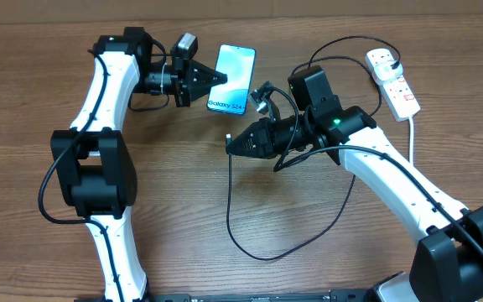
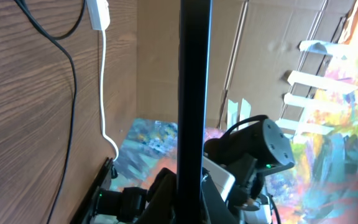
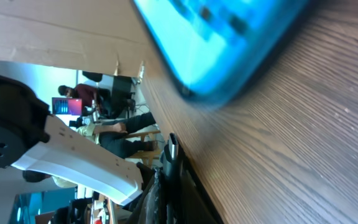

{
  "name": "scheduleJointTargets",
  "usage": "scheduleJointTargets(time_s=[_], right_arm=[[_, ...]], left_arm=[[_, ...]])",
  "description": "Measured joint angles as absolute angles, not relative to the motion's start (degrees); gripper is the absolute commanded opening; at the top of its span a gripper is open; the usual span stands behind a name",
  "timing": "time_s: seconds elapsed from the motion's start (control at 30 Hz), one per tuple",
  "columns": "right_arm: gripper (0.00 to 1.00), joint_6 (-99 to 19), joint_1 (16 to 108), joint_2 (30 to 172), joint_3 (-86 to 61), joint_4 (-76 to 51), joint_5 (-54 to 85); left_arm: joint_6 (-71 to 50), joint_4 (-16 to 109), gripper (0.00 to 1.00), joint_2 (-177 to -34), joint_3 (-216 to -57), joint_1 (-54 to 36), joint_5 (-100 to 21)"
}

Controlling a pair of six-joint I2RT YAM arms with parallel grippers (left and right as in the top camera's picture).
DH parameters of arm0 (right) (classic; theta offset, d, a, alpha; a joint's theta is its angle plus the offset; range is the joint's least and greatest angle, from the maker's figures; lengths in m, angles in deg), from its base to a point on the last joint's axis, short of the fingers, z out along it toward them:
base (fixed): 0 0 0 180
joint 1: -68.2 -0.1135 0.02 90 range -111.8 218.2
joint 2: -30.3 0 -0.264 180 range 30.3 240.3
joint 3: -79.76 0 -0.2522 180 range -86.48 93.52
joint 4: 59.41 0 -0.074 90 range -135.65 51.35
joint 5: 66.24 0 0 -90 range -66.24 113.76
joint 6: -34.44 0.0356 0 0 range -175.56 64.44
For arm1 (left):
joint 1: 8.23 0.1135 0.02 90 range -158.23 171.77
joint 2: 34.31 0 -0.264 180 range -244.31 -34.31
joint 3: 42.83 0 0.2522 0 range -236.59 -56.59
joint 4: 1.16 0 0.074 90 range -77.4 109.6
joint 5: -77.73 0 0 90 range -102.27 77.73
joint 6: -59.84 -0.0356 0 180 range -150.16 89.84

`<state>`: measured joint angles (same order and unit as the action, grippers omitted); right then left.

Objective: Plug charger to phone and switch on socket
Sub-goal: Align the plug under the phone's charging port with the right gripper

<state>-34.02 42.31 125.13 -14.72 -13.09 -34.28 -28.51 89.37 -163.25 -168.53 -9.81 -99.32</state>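
Observation:
The phone [image 1: 233, 75], its blue screen reading "Galaxy S24", is at the back centre of the table. My left gripper [image 1: 211, 81] is shut on its left edge. In the left wrist view the phone [image 2: 194, 93] is a dark upright bar between the jaws [image 2: 194, 202]. My right gripper [image 1: 232, 144] is shut on the charger's connector tip [image 1: 228, 137], a little in front of the phone's bottom edge. In the right wrist view the tip [image 3: 171, 142] points toward the blurred blue phone [image 3: 229, 37]. The black cable [image 1: 250, 243] loops over the table toward the socket [image 1: 397, 84] at the back right.
The socket's thick white cord [image 1: 415, 143] runs toward the front past my right arm; it also shows in the left wrist view [image 2: 103, 93]. Black cable loops [image 1: 342, 59] lie around my right arm. Cardboard walls stand behind the table.

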Motion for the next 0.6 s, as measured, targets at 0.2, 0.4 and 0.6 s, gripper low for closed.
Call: scheduleJointTargets(time_s=[0.2,0.4,0.6], right_arm=[[0.04,-29.9,42.3,125.1,-14.7,-17.0,-33.5],[0.04,-25.6,42.3,125.1,-14.7,-20.5,-31.3],[0.04,-21.4,42.4,125.1,-14.7,-24.1,-30.5]], left_arm=[[-28.9,89.4,0.04,-163.3,-168.5,-9.9,-99.3],[-28.9,89.4,0.04,-163.3,-168.5,-9.6,-99.3],[-28.9,89.4,0.04,-163.3,-168.5,-9.0,-99.3]])
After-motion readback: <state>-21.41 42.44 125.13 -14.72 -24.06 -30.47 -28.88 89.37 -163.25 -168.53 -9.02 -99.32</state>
